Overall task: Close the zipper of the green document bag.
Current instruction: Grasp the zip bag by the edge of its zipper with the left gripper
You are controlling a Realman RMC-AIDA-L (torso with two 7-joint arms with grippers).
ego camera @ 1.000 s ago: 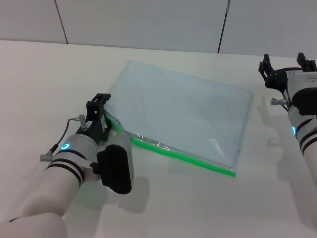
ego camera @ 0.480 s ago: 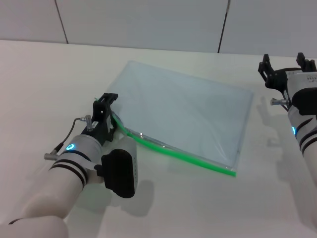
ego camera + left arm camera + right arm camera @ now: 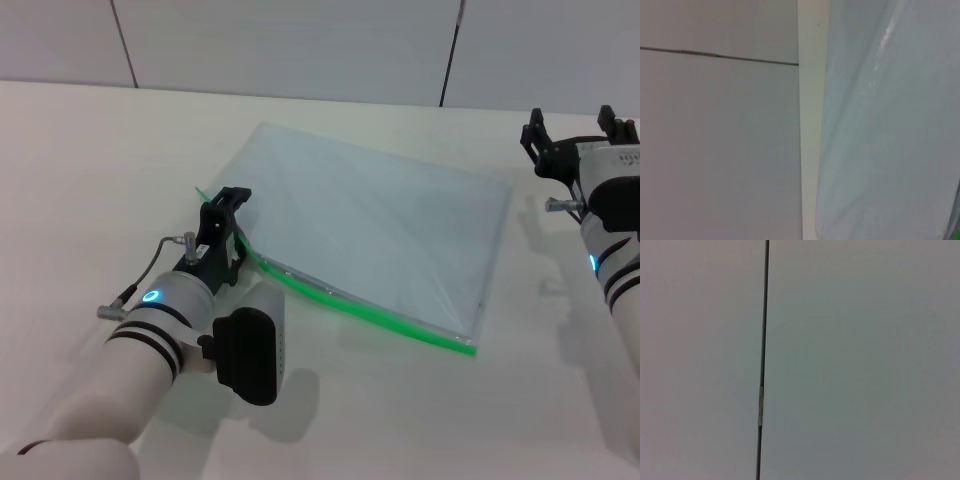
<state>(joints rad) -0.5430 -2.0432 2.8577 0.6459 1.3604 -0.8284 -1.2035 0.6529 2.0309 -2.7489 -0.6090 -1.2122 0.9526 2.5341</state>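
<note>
Now the left hand (image 3: pixel 226 215) sits at the near-left corner of the green document bag (image 3: pixel 370 225), part open around the zipper (image 3: pixel 350 303), which runs along the bag's near edge. Off to the far right, the right hand (image 3: pixel 578 135) hovers with fingers apart over bare surface (image 3: pixel 90 150).

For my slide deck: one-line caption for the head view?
Left end effector at the green document bag's zipper end; right end effector parked aside.

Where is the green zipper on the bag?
In the head view, the zipper runs along the near long edge of the green document bag, from the left gripper at its left end toward the bag's near right corner.
</note>
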